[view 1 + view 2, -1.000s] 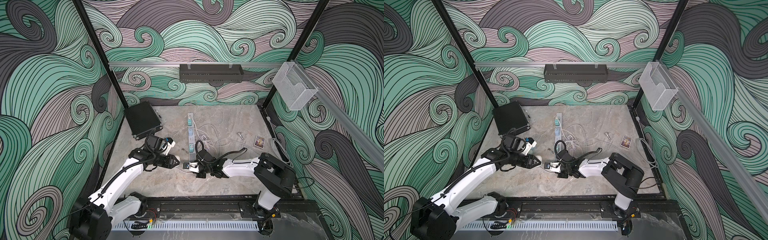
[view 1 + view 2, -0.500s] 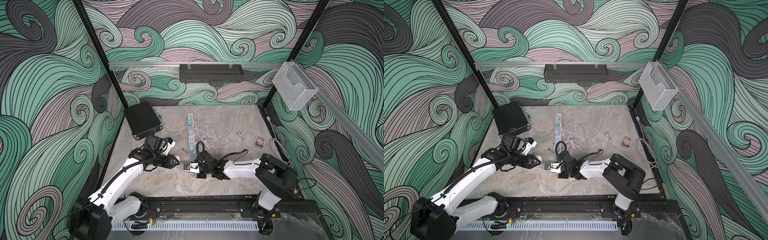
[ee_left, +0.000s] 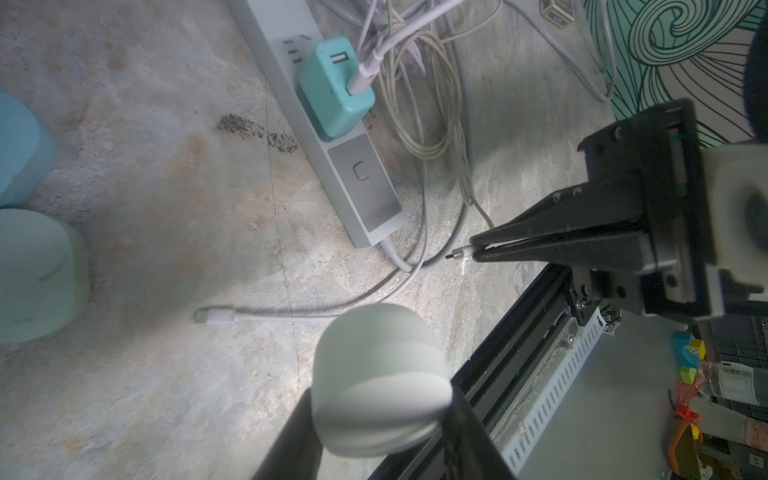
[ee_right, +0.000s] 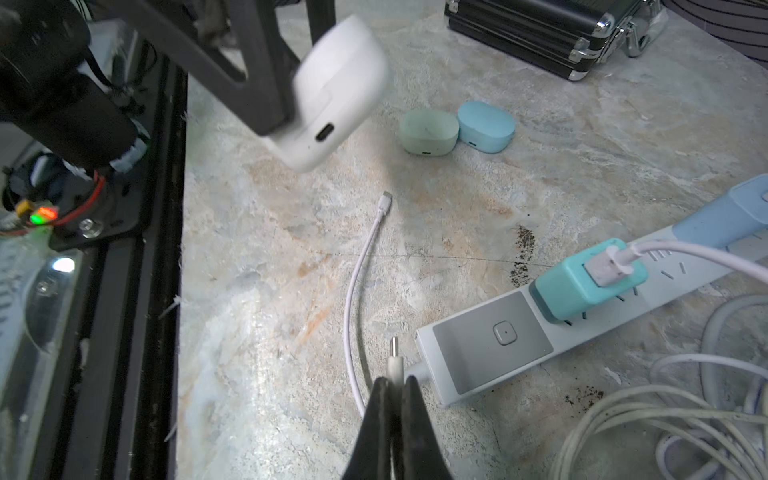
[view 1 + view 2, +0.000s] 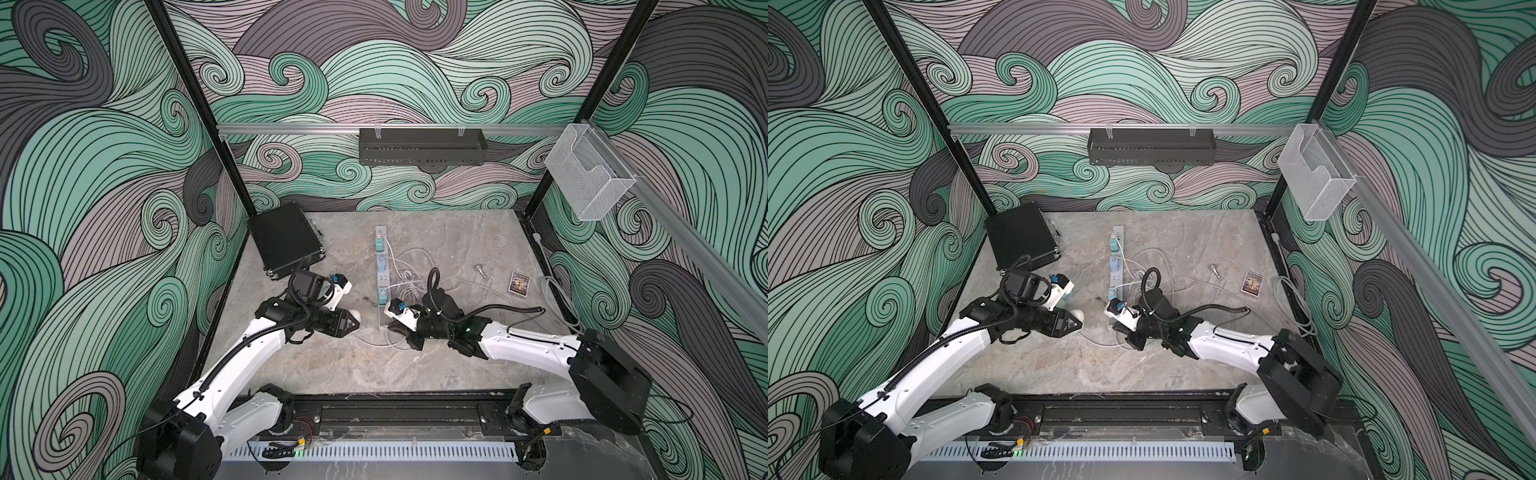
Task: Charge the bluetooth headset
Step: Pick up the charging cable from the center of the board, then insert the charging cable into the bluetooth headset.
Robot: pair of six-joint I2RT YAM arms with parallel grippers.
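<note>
The bluetooth headset [image 3: 380,374] is a white rounded earbud case, and my left gripper [image 3: 380,415] is shut on it above the table. Its charging port [image 4: 325,132] faces my right gripper. In both top views the case [image 5: 355,316] [image 5: 1077,318] hangs left of the power strip's near end. My right gripper [image 4: 392,384] is shut on the white plug [image 4: 395,357] of a charging cable, whose metal tip points toward the case. A gap of bare table separates the plug [image 3: 459,252] from the case.
A grey power strip [image 4: 478,345] carries a teal charger [image 4: 590,278] with a cable in it. Another loose cable [image 4: 353,282] lies on the table. A mint case [image 4: 428,132] and a blue case [image 4: 486,126] sit together. A black box [image 5: 284,239] stands at the back left.
My right gripper has closed on the cable plug and shifted slightly near the strip's end. The left arm with the white case has not moved.
</note>
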